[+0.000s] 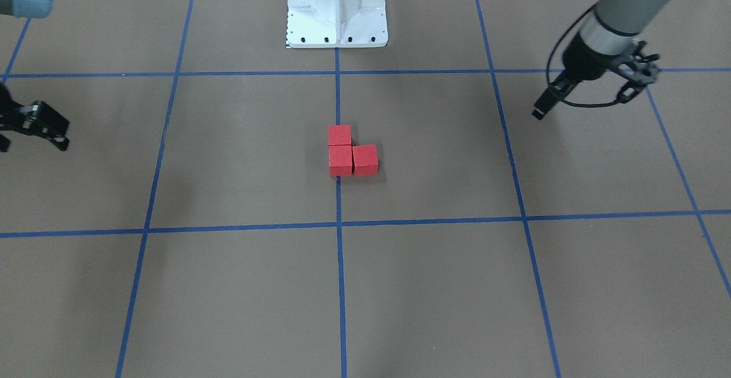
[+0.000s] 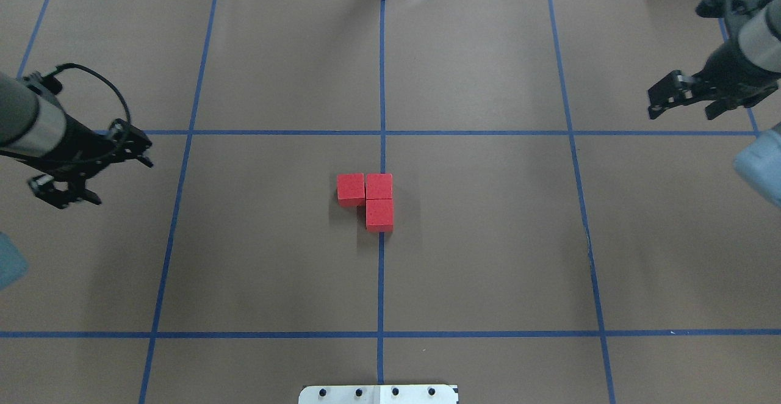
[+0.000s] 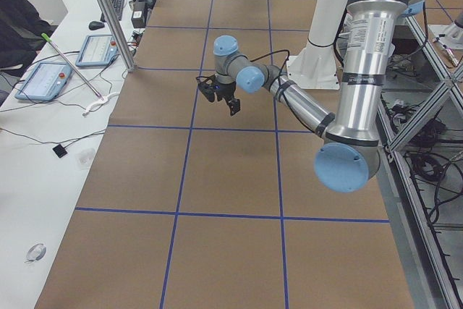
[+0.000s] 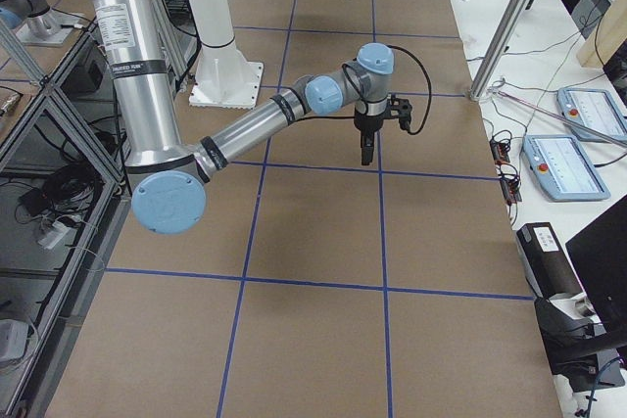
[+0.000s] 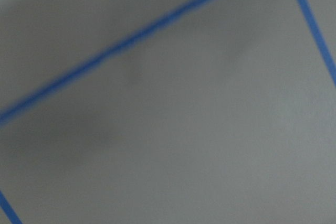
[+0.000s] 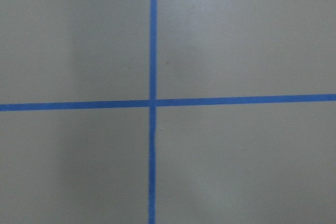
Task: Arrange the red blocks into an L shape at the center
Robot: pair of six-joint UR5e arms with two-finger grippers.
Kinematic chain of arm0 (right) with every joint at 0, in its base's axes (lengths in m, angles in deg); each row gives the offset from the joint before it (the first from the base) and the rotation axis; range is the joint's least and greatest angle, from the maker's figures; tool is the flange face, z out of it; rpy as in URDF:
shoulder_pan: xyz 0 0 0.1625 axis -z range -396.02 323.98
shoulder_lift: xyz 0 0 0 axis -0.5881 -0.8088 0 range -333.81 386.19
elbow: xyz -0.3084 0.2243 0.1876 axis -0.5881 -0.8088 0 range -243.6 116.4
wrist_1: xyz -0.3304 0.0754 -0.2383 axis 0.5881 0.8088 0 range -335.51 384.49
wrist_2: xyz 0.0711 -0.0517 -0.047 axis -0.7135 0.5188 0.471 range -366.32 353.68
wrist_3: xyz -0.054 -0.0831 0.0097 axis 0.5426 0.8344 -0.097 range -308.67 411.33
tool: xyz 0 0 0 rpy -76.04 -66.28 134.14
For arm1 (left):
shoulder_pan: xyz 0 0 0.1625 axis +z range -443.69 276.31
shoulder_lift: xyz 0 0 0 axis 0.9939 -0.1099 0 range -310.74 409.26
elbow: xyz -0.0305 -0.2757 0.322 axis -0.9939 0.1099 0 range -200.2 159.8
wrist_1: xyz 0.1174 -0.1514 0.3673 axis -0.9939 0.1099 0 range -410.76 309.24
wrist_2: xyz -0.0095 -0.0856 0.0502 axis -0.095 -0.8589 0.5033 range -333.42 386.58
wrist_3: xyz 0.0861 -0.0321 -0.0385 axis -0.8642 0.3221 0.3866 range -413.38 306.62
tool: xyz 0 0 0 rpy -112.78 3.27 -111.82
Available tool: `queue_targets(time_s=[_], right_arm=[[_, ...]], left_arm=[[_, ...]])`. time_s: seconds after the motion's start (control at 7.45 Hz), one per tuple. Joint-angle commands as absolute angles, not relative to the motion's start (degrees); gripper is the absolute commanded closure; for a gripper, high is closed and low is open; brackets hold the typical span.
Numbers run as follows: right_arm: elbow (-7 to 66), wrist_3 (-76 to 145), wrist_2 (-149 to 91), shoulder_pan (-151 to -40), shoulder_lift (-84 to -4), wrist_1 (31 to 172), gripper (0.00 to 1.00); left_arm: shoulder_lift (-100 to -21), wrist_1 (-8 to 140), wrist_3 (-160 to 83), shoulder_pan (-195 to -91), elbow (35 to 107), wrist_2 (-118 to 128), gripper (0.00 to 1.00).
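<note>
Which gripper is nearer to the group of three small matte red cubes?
Left, it seems. The left gripper is to the red cubes' left, roughly level with them; the right gripper is further off, to their right and farther forward.

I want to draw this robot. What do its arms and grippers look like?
Both the left arm and right arm are shiny silver tubes with light-blue caps on the joints and a printed label. The left gripper and right gripper are black, with two fingers. A black cable loops by each wrist.
</note>
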State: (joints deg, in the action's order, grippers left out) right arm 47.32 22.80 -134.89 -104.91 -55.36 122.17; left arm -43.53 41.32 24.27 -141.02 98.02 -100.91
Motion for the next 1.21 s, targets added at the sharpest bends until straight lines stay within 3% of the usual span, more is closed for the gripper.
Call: queue_targets(time_s=[0.0, 0.4, 1.07], right_arm=[[41.55, 39.40, -139.89, -116.48, -59.23, 122.40, 0.00], [37.30, 47.82, -141.05, -122.23, -59.58, 122.76, 0.00], [36.15, 47.12, -139.47, -123.30, -60.46, 121.88, 0.00]], left_arm=[[-37.07, 41.35, -5.79, -154.40, 94.00, -106.66, 0.00], [-36.52, 41.17, -35.70, -166.36, 86.00, -106.66, 0.00], [-37.75, 41.34, -39.58, -169.82, 82.47, -106.84, 0.00]])
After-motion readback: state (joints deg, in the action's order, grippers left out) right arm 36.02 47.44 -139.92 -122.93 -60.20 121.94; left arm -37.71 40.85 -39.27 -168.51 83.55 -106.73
